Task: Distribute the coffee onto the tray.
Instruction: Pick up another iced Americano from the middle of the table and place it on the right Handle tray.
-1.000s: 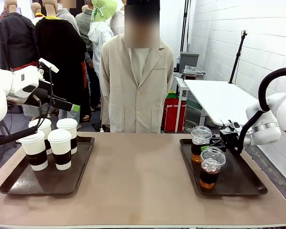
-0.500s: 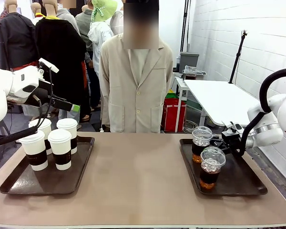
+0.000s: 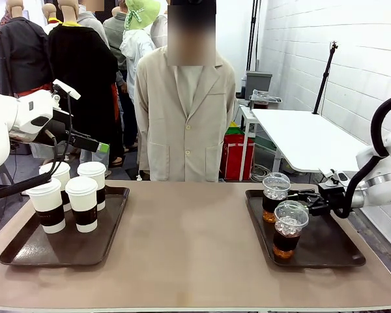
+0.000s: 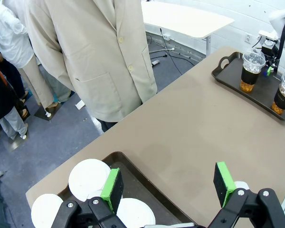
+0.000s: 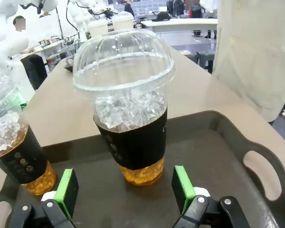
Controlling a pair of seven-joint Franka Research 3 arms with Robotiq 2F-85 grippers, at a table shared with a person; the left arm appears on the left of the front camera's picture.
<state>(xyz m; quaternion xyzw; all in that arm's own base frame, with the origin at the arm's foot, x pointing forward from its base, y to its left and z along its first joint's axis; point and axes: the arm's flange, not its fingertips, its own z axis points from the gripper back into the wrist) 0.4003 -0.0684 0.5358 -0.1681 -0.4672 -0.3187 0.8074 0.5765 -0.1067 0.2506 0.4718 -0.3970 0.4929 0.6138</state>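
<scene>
- Right hand (image 3: 304, 198) sits wide open, holding nothing, just right of the far clear dome-lidded plastic cup of iced coffee (image 3: 274, 196) on the right dark brown tray (image 3: 326, 251).
- Second clear iced-coffee cup (image 3: 289, 229) stands nearer on that tray.
- Four white lidded paper cups with dark sleeves (image 3: 72, 192) cluster on the left dark tray (image 3: 26, 251).
- Left hand (image 4: 168, 187) hovers wide open above them, empty.
</scene>
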